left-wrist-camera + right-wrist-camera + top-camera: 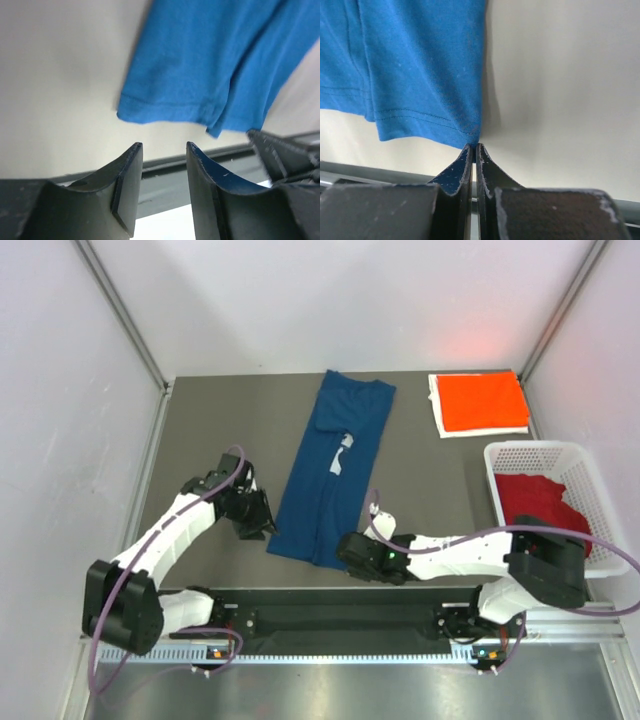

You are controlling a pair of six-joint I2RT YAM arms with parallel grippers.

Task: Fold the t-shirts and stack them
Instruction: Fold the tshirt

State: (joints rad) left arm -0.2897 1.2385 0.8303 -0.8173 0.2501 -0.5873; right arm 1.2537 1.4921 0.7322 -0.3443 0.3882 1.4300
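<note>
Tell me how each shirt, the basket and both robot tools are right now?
blue t-shirt: folded into a long strip, flat on the table.
orange-red t-shirt: folded, lying flat.
white lattice basket: upright, one shirt inside.
dark red t-shirt: crumpled in that basket.
left tool: open, empty.
right tool: shut on the blue t-shirt's corner.

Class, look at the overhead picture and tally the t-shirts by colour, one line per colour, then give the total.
blue t-shirt: 1
orange-red t-shirt: 1
dark red t-shirt, in the basket: 1
Total: 3
</note>
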